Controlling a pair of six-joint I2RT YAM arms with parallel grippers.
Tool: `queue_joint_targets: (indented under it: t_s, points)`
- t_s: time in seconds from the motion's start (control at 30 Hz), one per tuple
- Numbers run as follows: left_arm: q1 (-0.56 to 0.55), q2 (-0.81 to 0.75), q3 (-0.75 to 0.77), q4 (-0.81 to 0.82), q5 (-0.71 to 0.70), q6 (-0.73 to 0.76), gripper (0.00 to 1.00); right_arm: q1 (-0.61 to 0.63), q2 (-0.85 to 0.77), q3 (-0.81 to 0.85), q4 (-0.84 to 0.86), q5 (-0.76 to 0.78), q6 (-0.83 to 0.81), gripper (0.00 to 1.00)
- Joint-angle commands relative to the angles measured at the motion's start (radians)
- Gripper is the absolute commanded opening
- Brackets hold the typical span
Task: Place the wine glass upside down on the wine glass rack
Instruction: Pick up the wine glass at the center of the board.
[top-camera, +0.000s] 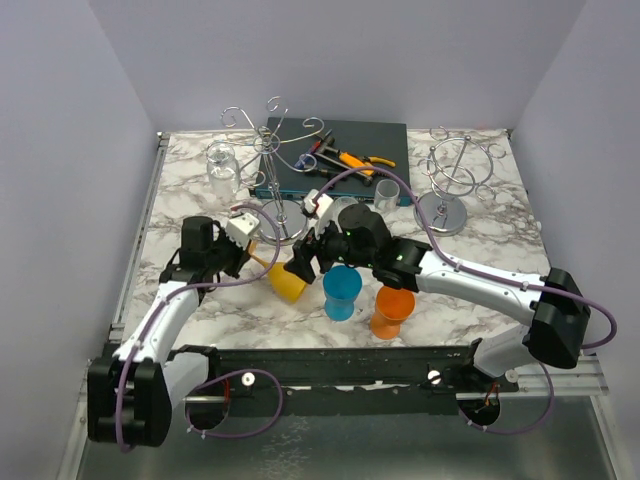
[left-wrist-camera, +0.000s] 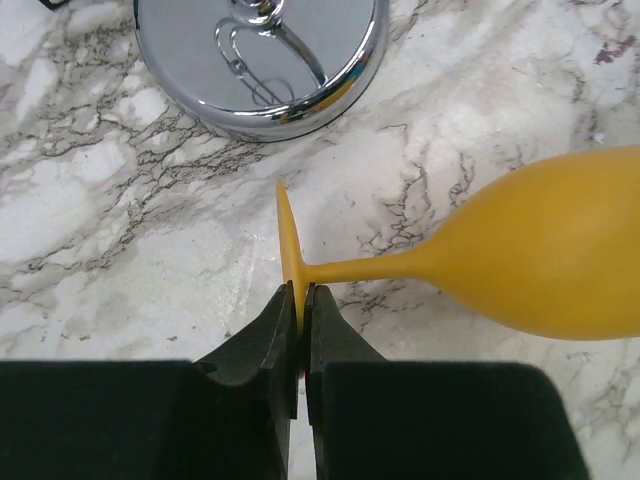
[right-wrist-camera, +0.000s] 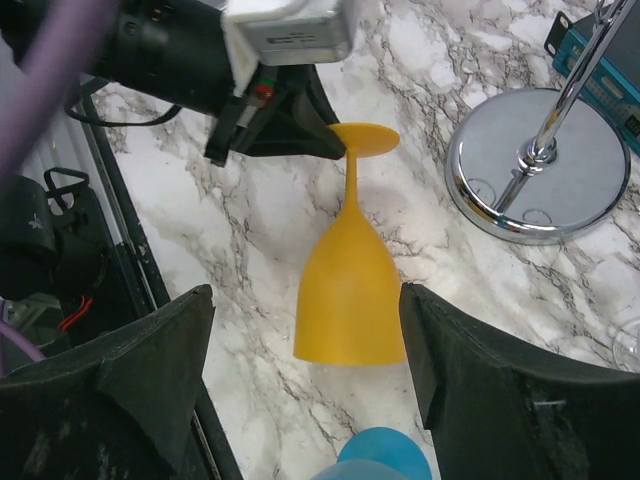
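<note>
Left pincer (left-wrist-camera: 298, 296) clamps the yellow wine glass (left-wrist-camera: 540, 250) by its foot; right pincer (right-wrist-camera: 305, 298) gapes empty

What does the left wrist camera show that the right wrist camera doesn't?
Only left wrist: the yellow glass's foot seen edge-on, pinched in the shut left gripper. Only right wrist: the open right gripper either side of the bowl, a blue glass, a teal box. Both: the yellow glass on its side, the rack base, the marble table.

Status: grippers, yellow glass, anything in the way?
Left gripper shut on yellow wine glass foot. Right gripper open at its bowl. Blue glass, orange glass close beside.
</note>
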Motion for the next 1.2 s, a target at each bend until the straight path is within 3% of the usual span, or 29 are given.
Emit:
queue_joint_targets:
  t_s: [0.0,0.13,0.2,0.5,0.8,1.17]
  points:
    - [0.005,-0.170,0.048,-0.178,0.087,0.061,0.03,0.008,-0.006,0.024,0.001,-0.013,0.001,0.83]
    - [0.005,-0.324,0.138,-0.323,0.172,0.142,0.01,0.008,-0.030,0.042,0.006,-0.033,0.023,0.91]
    - [0.005,-0.401,0.186,-0.398,0.224,0.219,0.01,0.009,-0.044,0.056,0.007,-0.052,0.040,1.00]
    - [0.004,-0.680,0.321,-0.449,0.364,0.583,0.01,0.008,-0.121,0.055,0.078,-0.219,0.089,1.00]
    - [0.004,-0.613,0.440,-0.376,0.417,0.800,0.01,0.009,-0.126,-0.024,0.265,-0.358,0.122,1.00]
    - [0.005,-0.466,0.588,-0.301,0.570,0.857,0.01,0.010,-0.060,-0.072,0.443,-0.346,0.096,1.00]
